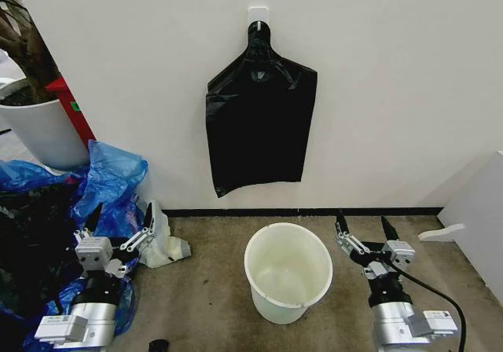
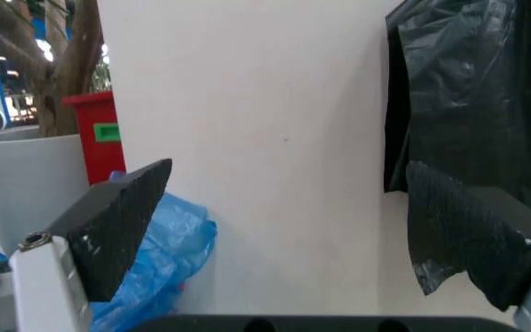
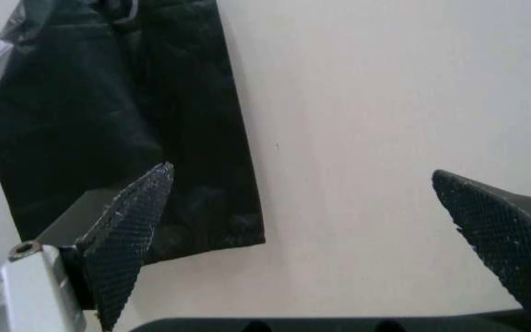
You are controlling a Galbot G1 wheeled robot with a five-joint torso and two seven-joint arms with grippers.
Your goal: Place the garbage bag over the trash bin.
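A heap of blue bags (image 1: 110,175) lies on the floor at the far left, against the wall (image 1: 393,77), with a dark pile (image 1: 31,242) nearer and a crumpled whitish bag (image 1: 167,246) just right of it. Behind the heap stands a white planter (image 1: 43,132) with a tree trunk, and a red box (image 1: 72,108) beside it. The left hand (image 1: 118,217) is held high, pointing at the wall, fingers spread wide and holding nothing. At the far right a white panel (image 1: 479,210) leans in from the edge.

The bag (image 1: 258,124) hangs flat on the wall from a white hook (image 1: 258,14), straight above and beyond the bin (image 1: 288,272). The bin stands upright and open on the brownish carpet (image 1: 212,281), between the two hands and apart from both. The right hand (image 1: 367,229) is raised to the right of the bin, fingers wide, nothing in them. A dark skirting strip (image 1: 236,211) runs along the foot of the wall.
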